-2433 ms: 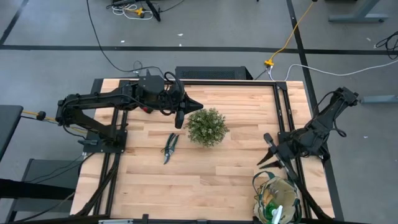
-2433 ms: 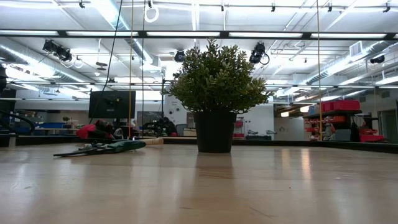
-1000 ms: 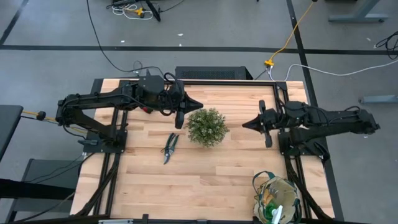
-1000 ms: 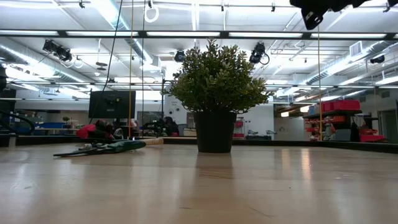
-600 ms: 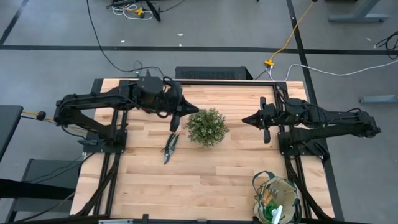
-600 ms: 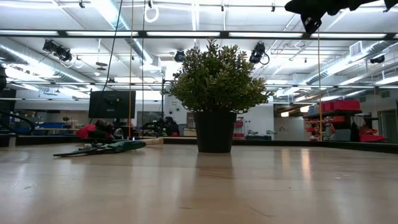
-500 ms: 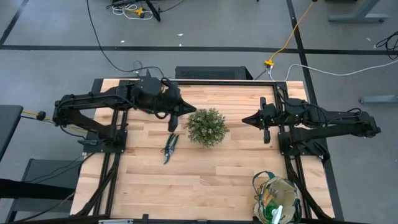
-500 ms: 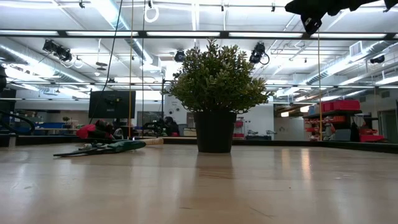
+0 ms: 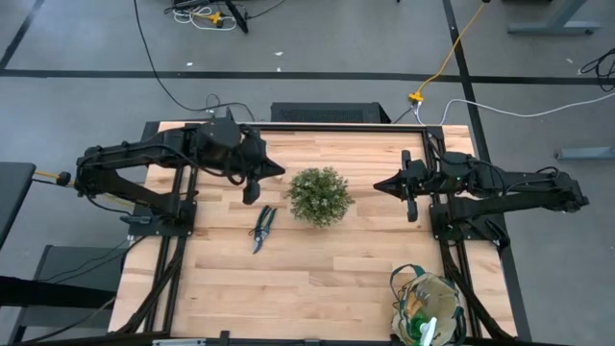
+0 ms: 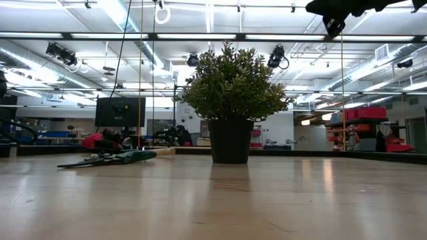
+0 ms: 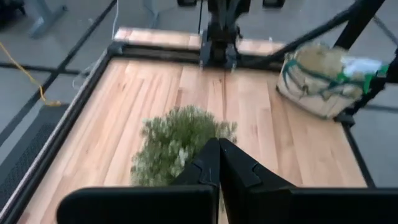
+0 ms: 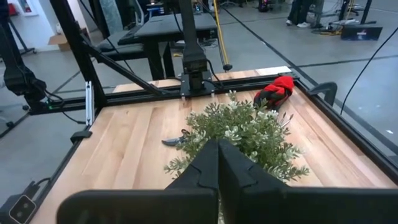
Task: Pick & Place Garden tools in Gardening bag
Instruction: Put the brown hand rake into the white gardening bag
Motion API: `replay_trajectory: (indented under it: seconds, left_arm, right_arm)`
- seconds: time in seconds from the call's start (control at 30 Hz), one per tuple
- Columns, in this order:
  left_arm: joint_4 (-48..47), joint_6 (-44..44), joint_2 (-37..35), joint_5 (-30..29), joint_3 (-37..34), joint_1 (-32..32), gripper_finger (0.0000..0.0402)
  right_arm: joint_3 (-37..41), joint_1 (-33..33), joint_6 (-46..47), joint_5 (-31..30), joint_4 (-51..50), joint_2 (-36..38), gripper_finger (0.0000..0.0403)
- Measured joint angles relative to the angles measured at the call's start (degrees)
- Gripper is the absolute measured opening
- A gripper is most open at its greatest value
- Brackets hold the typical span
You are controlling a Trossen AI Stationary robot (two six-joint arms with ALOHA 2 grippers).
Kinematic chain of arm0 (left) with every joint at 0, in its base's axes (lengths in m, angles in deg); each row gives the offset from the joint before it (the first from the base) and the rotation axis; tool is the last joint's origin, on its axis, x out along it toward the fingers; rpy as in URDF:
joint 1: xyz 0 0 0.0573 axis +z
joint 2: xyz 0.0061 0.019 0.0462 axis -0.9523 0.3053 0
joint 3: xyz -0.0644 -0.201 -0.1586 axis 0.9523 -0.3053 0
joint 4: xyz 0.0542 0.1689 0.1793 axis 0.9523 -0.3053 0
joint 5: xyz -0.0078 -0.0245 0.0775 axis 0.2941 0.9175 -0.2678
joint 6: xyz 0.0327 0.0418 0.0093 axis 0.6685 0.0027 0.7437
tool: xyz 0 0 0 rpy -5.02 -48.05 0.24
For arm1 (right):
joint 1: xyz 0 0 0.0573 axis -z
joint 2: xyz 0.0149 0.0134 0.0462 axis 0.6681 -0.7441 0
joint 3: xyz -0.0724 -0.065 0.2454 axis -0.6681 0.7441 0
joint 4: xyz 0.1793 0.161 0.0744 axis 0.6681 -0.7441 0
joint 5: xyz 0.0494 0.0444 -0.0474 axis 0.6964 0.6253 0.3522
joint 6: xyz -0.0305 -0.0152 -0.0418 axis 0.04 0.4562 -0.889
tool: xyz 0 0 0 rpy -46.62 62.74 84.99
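1. We'd say we're at the start of another pick: the pruning shears [image 9: 262, 227] lie flat on the worktop [image 9: 317, 269], just beside the potted plant [image 9: 319, 195], not touched by either arm.
2. The left gripper [image 9: 254, 191] hangs above the worktop close to the shears, jaws shut tight and holding nothing.
3. The right gripper [image 9: 410, 187] waits on the plant's other side, also closed and empty.
4. The gardening bag [image 9: 428, 308] sits at the near right corner of the worktop with stuff already in it (we can't make out which tools).
5. Red gloves [image 12: 275, 91] lie by the far rail, left of the plant.
6. Next move, we reckon: the left jaws need to open, drop over the shears and close, then carry them across to the bag.
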Motion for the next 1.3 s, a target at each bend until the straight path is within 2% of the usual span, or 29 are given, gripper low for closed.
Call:
replay_trajectory:
  seconds: [0.2,0.4,0.63,0.97,1.1,1.3]
  left_arm:
    - [0.4,0.6,-0.1,1.4,-1.3,0.0,0.0005]
    - [9.8,-2.1,-3.7,1.6,-12.7,0.2,0.0005]
    - [12.3,-2.9,-8.9,3.2,-21.4,2.7,0.0005]
    - [14.8,-1.5,-15.7,10.6,-32.5,11.2,0.0005]
    - [15.1,1.0,-15.6,14.7,-33.8,15.1,0.0005]
    - [15.1,4.9,-14.3,16.0,-33.8,20.7,0.0005]
  right_arm:
    - [0.0,0.0,-0.2,0.0,-0.2,-0.4,0.0000]
    - [0.0,0.0,-0.2,0.0,-0.5,-1.3,0.0000]
    - [0.0,0.0,0.0,0.0,-0.8,-2.7,0.0000]
    - [0.0,0.0,-0.2,0.0,-0.2,-4.4,0.0000]
    - [0.0,0.0,-0.2,0.0,-0.1,-4.4,0.0000]
    - [0.0,0.0,0.1,-0.5,-0.2,-4.4,0.0000]
